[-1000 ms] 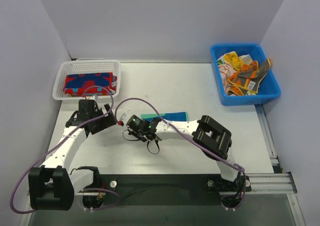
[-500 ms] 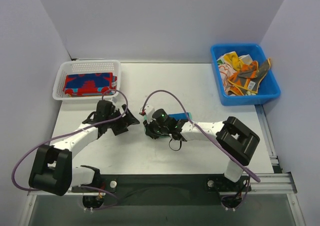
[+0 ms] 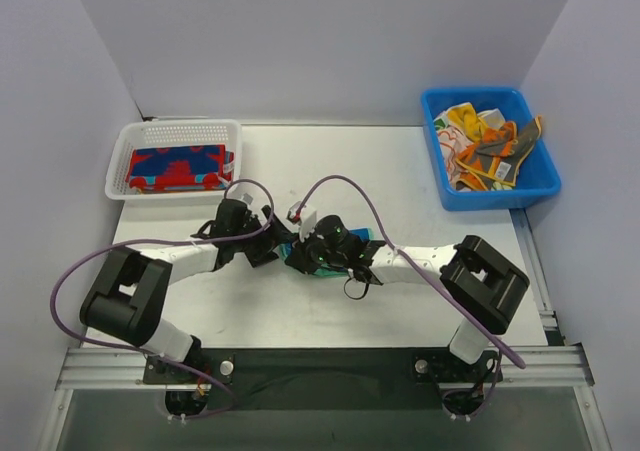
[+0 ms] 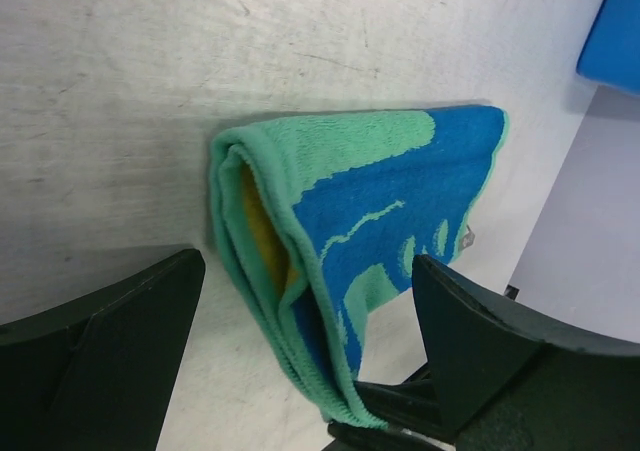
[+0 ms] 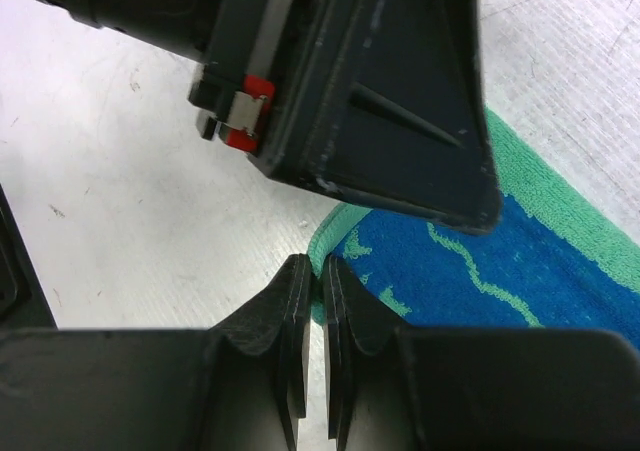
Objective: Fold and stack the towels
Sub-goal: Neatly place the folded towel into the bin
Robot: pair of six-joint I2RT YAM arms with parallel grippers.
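As right pincer (image 5: pixel 315 267) nips it, teal towel (image 4: pixel 390 191) lies within left pincer (image 4: pixel 308 271).

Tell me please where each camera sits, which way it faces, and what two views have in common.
Top external: above and behind the arm bases, looking down at the table; the left arm and right arm show whole.
Left wrist: on the left arm, facing the folded teal towel; its open left gripper frames the view.
Right wrist: on the right arm, facing the table; the right gripper, shut on the towel's edge, and a finger of the left gripper show.
Shared: both wrist views show the teal towel.
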